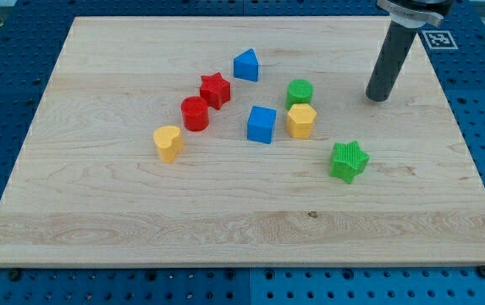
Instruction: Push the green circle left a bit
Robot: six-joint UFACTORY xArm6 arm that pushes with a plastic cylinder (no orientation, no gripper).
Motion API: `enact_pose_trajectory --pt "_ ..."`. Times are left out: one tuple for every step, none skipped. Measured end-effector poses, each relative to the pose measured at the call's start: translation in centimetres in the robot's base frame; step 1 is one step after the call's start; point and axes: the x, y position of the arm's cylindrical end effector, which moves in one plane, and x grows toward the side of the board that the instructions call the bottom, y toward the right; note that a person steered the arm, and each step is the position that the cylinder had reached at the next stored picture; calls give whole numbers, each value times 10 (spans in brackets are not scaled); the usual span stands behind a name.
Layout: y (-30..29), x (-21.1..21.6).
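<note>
Tip parked right of the green circle, nothing touched yet

Green circle (300, 91) sitting mid-board, just above the yellow hexagon (301, 120), right of the blue cube (261, 124). My tip (378, 97) resting off to the view's right, near but apart, roughly level, so a straight leftward shove looks about right. Bare rod, carrying nothing. No readable writing, just a black-and-white marker tag (438, 39) at top right.

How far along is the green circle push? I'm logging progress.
Nothing looks done yet: the green circular block sits touching the yellow hexagonal block. In hand: my tip stands apart at the circle's right. Left: closing in and nudging it toward the view's left.
</note>
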Motion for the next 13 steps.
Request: enact_pose_trajectory --pt "0 2" --pt "36 16" --pt "36 25" --pt "0 25" --pt "-28 30" --pt "-52 42" --pt "-80 47" --pt "-80 47" --pt "-80 42" --pt "-80 30" --pt "-80 24" --pt "-81 19" --pt "-88 13"
